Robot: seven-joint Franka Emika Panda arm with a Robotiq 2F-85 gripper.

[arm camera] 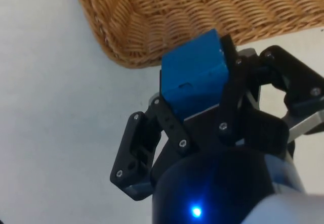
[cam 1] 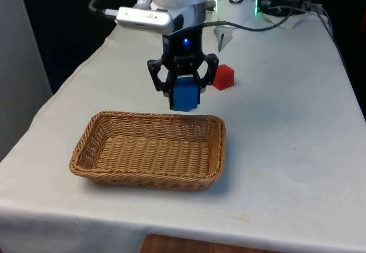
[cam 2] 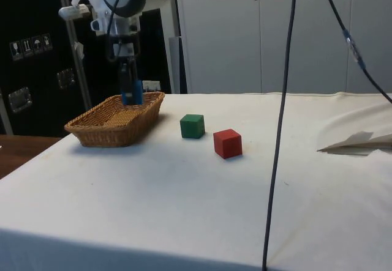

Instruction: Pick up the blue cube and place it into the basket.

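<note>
The blue cube (cam 1: 185, 93) hangs in the air, with my gripper (cam 1: 185, 100) shut on it. In the front view it hovers just behind the far rim of the wicker basket (cam 1: 150, 148). From the side, the blue cube (cam 2: 131, 92) is level with the basket's (cam 2: 116, 121) rim, over its far edge. In the wrist view the blue cube (arm camera: 193, 75) sits between the black fingers (arm camera: 170, 120), with the basket's woven wall (arm camera: 167, 16) just beyond it.
A red cube (cam 1: 223, 76) lies on the cloth behind the gripper, toward the front view's right. In the side view a green cube (cam 2: 192, 126) and the red cube (cam 2: 227, 143) rest beside the basket. A black cable (cam 2: 278, 136) hangs across the side view.
</note>
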